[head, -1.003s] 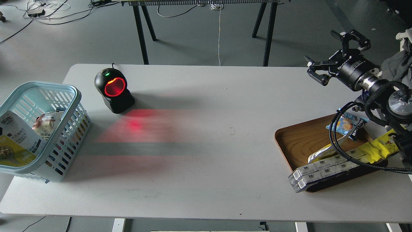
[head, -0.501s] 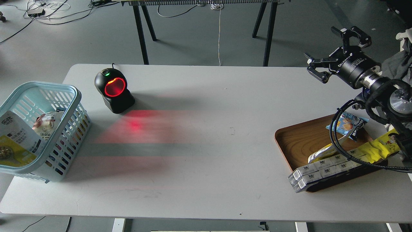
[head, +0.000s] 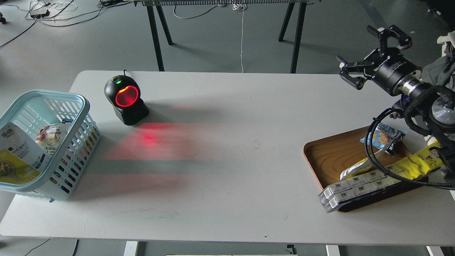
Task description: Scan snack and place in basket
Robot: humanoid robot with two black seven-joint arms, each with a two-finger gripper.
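Snack sits in our basket, scanner lit; our right gripper hangs wide open, empty: task looks done.

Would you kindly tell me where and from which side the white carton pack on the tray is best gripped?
Likely across its narrow width near the left end, from above. The carton pack lies flat and long along the near rim of the tray, its left end jutting past the rim, away from the yellow packet. The right gripper is open.
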